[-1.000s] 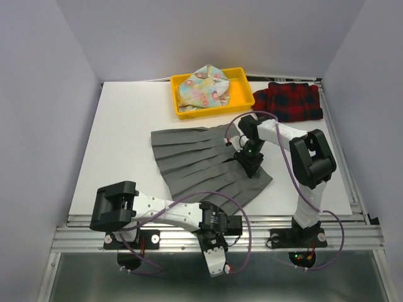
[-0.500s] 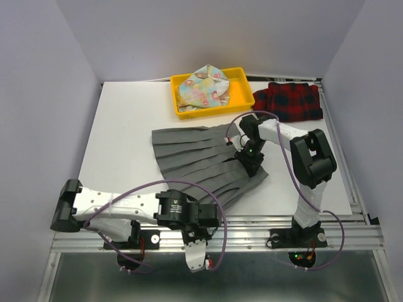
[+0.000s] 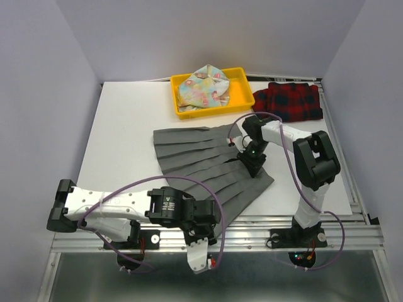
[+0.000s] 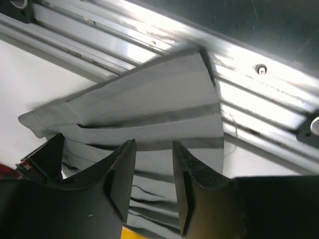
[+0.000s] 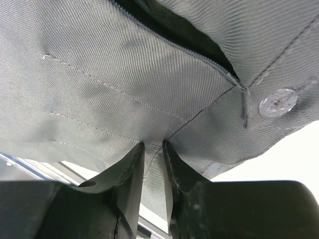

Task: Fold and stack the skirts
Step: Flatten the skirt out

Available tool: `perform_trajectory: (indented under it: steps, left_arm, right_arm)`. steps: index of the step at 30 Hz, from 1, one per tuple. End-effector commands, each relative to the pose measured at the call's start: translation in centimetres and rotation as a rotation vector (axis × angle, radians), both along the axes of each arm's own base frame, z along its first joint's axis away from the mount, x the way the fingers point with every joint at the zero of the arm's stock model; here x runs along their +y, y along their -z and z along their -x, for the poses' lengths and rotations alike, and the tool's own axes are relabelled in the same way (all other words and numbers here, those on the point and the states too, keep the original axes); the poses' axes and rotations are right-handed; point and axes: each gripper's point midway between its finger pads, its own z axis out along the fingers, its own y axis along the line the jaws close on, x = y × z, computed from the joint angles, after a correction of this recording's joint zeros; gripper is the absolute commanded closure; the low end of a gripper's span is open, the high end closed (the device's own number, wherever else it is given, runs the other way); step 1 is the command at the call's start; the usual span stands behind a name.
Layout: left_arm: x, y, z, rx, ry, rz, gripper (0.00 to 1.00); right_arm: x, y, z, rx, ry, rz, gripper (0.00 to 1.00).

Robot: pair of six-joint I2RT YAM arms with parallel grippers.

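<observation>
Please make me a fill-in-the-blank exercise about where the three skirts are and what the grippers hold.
1. The floral skirt lies in the yellow ____.
2. The plaid skirt lies beside it, on its ____ side.
3. The right gripper pinches the grey skirt; the open left gripper holds ____.
Missing words: tray; right; nothing.

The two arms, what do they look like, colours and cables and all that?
Both the left arm and right arm have white tubular links between chunky black joint housings. A thin purple cable loops loosely along each. The left tool and right tool have matte black, tapered fingers. A small green light shows near the right wrist.
</observation>
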Motion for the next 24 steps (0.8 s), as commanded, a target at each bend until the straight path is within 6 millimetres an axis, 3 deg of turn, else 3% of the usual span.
perform_trajectory:
  steps: [1, 3, 4, 5, 6, 8, 9, 10, 11, 15, 16, 18, 24]
  left_arm:
    - [-2.8, -4.9, 2.2, 0.198, -0.148, 0.203, 0.5]
    - [-4.1, -6.5, 0.8, 0.245, -0.327, 0.298, 0.49]
    - [-4.3, -6.8, -1.9, 0.254, -0.45, 0.322, 0.49]
    - [-4.6, -7.1, -1.7, 0.281, -0.479, 0.326, 0.51]
    - [-4.5, -6.8, -5.5, 0.328, -0.664, 0.323, 0.52]
    - [-4.0, -7.3, -10.1, 0.372, -0.858, 0.345, 0.58]
    - [-2.2, -7.2, -14.8, 0.39, -1.031, 0.362, 0.59]
    - [-1.9, -6.6, -16.5, 0.458, -1.099, 0.346, 0.59]
    - [0.1, -5.7, -20.3, 0.509, -1.273, 0.34, 0.59]
    - [3.4, -3.5, -25.3, 0.708, -1.539, 0.328, 0.6]
    - [4.9, -2.0, -27.6, 0.755, -1.651, 0.331, 0.62]
    - [6.7, 0.4, -29.7, 0.767, -1.758, 0.311, 0.62]
    - [7.4, 3.0, -34.1, 0.76, -1.849, 0.296, 0.61]
  right_arm:
    - [-3.6, 2.4, -0.4, -0.044, -0.053, 0.106, 0.73]
    - [-4.1, 2.3, 0.9, -0.01, -0.072, 0.112, 0.75]
    - [-3.9, 2.1, 1.4, 0.005, -0.078, 0.092, 0.75]
    - [-3.8, 1.9, 1.9, 0.019, -0.081, 0.082, 0.76]
    - [-4.0, 1.7, 3.0, 0.046, -0.082, 0.078, 0.76]
    - [-3.9, 1.5, 4.3, 0.081, -0.081, 0.06, 0.77]
    - [-3.7, 1.4, 5.0, 0.097, -0.095, 0.055, 0.78]
    - [-3.6, 1.0, 5.8, 0.113, -0.103, 0.05, 0.79]
    - [-3.0, 1.0, 7.1, 0.141, -0.124, 0.038, 0.79]
    - [-0.2, -0.2, 11.0, 0.224, -0.185, -0.017, 0.79]
    - [1.0, -0.6, 12.7, 0.257, -0.216, -0.038, 0.79]
    - [2.0, -1.1, 14.1, 0.277, -0.257, -0.039, 0.79]
    - [5.4, -2.8, 16.3, 0.371, -0.326, -0.125, 0.77]
